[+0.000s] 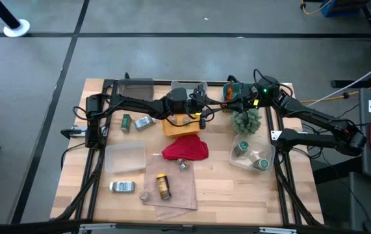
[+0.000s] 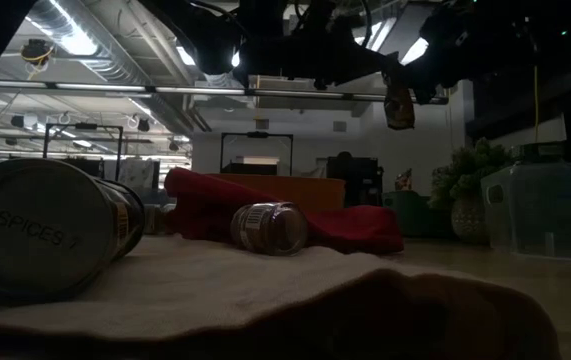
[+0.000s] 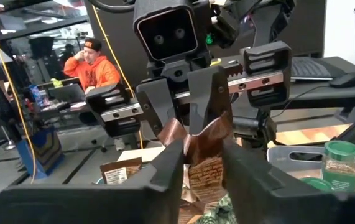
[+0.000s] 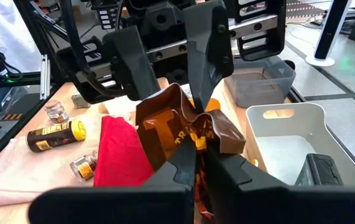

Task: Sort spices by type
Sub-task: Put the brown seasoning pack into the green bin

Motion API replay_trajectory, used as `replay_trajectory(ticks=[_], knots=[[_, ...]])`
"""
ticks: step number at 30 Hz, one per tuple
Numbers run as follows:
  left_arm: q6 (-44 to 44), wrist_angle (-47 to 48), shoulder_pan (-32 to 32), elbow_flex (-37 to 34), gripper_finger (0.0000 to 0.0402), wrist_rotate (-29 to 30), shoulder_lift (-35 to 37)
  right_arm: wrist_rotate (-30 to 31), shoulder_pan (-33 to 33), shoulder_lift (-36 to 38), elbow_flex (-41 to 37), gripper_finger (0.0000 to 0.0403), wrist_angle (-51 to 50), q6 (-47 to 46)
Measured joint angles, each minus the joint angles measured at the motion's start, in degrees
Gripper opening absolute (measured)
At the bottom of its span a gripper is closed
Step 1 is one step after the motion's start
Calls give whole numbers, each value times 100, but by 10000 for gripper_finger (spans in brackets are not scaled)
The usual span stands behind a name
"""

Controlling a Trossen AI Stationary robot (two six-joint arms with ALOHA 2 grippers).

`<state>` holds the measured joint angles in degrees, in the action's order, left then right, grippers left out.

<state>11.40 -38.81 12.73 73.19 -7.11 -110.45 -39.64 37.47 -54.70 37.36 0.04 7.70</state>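
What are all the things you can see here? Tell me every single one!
foil sachet: 1, orange-brown, up in the air at the table's back, between both hands
orange box: 1, middle of the table
red cloth: 1, just in front of the box
fuzzy plant: 1, green, right of the box
clear tub: 1, right side
green-lidded jars: 2, inside that tub
brown bottle: 1, yellow cap, lying on the tan cloth at the front
silvery jar: 1, front left
person: 1, orange top, in the room beyond
right hand: shut on the sachet
left hand: at the sachet, facing the right hand
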Motion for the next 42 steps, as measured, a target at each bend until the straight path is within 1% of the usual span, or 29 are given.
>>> replay_trajectory(ticks=[4,6,12,16,20,24,29,32,37,42], knots=[[1,-2,2,0,22,4,0,-7,0,0,0,23,2,1],[-22,-2,2,0,8,7,0,-7,0,0,0,23,2,0],[-2,0,2,0,2,13,0,-9,-2,2,0,23,-5,2],[-1,4,2,0,1,15,0,28,-2,2,0,32,-9,-125],[-2,31,2,0,0,17,0,64,-2,7,0,57,-24,-323],[-4,76,2,0,0,13,0,79,-2,7,0,93,-29,-358],[-5,121,22,-2,0,129,-2,459,4,11,3,140,-18,-752],[-74,193,73,-2,0,153,-2,614,7,11,4,159,-37,-897],[-107,556,163,-4,0,315,0,642,7,24,4,174,-55,-901],[-111,714,243,-9,0,806,-2,638,4,28,11,173,-132,-900]])
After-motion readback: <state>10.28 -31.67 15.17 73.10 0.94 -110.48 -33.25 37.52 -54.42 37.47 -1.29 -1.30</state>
